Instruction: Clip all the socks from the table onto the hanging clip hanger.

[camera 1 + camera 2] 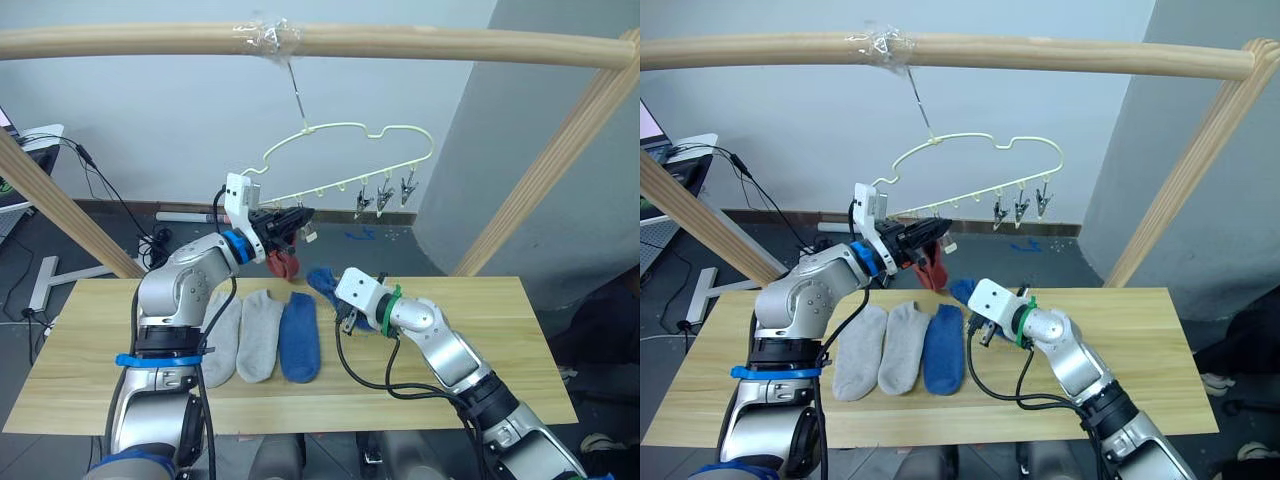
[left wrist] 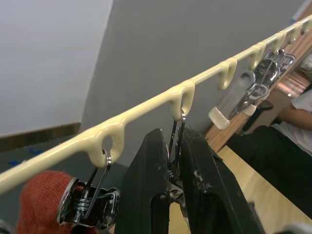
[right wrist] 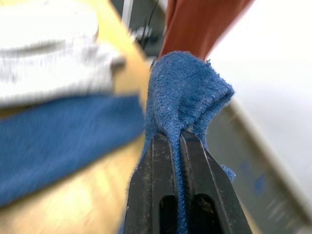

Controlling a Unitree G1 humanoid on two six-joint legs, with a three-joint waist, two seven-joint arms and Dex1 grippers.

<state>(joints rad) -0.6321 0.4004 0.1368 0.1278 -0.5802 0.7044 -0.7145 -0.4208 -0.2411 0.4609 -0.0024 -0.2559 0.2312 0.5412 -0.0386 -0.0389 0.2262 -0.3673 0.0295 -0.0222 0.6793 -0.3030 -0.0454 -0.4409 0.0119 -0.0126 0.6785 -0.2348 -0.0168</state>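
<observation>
The left gripper (image 2: 176,161) is raised to the lower bar of the clip hanger (image 1: 345,130), its two black fingers pressed together on a metal clip (image 2: 178,141) that hangs from one of the bar's loops. Just beside it, the neighbouring clip (image 2: 92,197) bites a rust red sock (image 1: 283,262), which hangs down from the hanger's left end. Further along the bar, three more clips (image 1: 384,196) hang bare near the right end. The hanger's hook is taped to a round wooden pole (image 1: 450,45) overhead. The right gripper (image 3: 179,146) is clamped on a fold of a blue sock (image 3: 187,92), lifting its bunched end above the table (image 1: 500,320). On the tabletop, lying flat side by side, are two light grey socks (image 1: 245,335) and a second blue sock (image 1: 299,338), touching along their edges.
</observation>
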